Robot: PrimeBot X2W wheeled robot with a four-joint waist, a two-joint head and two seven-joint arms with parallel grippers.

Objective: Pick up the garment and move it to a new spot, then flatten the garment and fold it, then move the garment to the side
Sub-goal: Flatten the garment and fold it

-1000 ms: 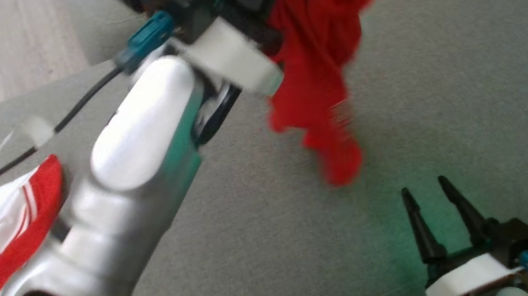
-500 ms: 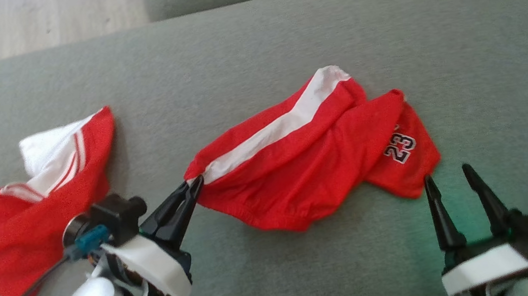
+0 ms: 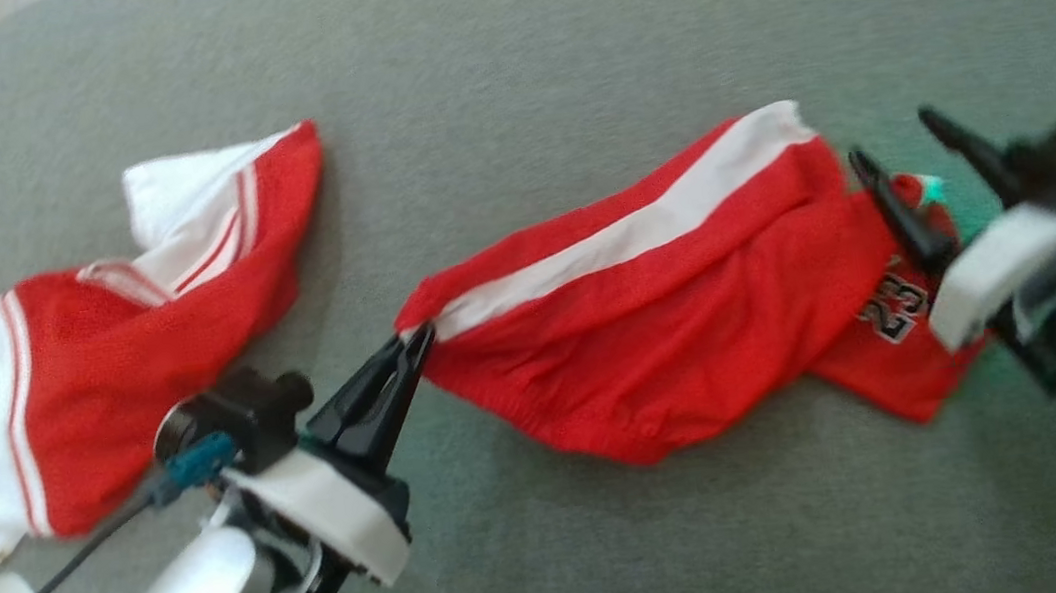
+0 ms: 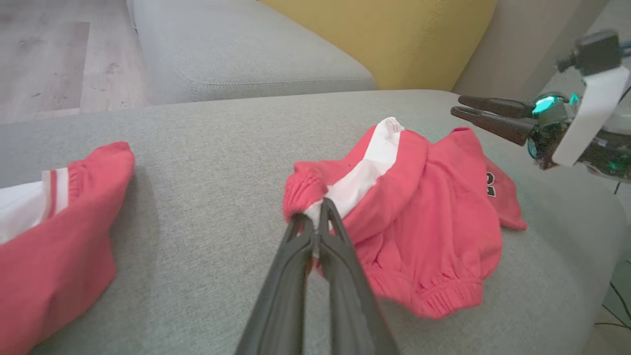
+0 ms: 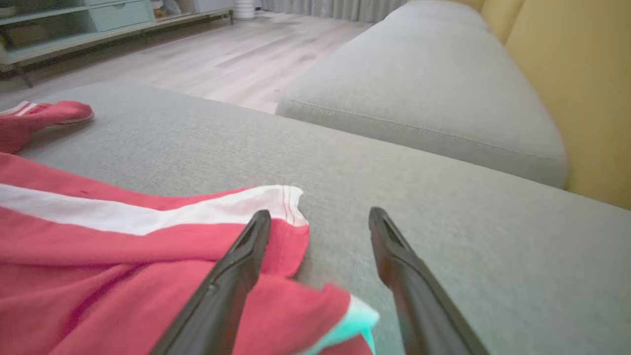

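Sofa cushion (image 3: 496,38) carries the red shorts (image 3: 692,317) near its middle, bunched and creased. They look set down at their spot, but not yet flattened, folded or moved aside. Another red-and-white garment (image 3: 96,390) lies well apart to the left. The left gripper (image 3: 418,342) pinches the shorts at the white stripe's end; the right gripper (image 3: 893,137) hangs spread over the opposite end, holding nothing.

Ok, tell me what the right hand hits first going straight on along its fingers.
Probably the grey sofa cushion, just past the red shorts: the open right hand points at bare fabric there. Its height above the seat is unclear.
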